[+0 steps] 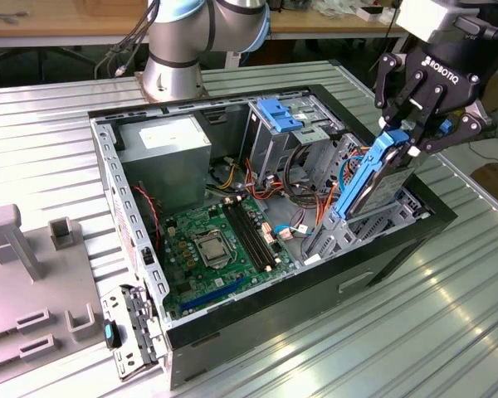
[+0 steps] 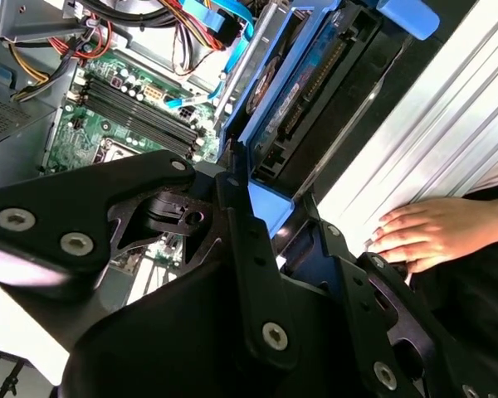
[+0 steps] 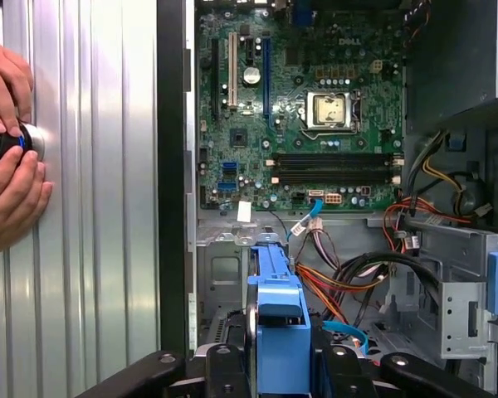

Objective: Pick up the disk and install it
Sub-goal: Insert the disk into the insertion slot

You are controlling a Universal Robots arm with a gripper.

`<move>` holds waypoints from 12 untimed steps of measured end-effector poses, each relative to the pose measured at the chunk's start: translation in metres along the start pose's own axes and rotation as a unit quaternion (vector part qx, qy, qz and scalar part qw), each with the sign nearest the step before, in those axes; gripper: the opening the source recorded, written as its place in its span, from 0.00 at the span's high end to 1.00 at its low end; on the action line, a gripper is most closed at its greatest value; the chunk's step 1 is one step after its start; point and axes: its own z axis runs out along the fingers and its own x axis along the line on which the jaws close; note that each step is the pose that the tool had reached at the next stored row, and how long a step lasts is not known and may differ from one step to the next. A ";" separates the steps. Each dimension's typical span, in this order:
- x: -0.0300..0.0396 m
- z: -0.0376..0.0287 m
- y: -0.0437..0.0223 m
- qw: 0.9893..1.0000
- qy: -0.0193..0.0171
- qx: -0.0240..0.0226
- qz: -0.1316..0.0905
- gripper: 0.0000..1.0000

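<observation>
Exterior view: my gripper (image 1: 407,137) is clamped on the top end of the disk (image 1: 372,181); it's tilted, lower end dipping into the open computer case (image 1: 257,319) at the drive bay (image 1: 398,217), angled to slide in, I reckon; second wrist view: blue frame (image 2: 270,211) between my fingers (image 2: 241,224), a person's hand (image 2: 427,232) resting on the table (image 2: 448,108) alongside; first wrist view: disk (image 3: 280,323) edge-on, motherboard (image 3: 307,108) beyond.

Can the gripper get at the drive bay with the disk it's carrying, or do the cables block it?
Probably yes. The gripper holds the disk tilted, its lower end at the drive bay; the cable bundle lies beside it toward the motherboard, not underneath, as far as the exterior view shows.
</observation>
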 end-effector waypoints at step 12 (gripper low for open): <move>0.0005 0.0077 0.0002 1.000 0.000 0.000 0.000 0.63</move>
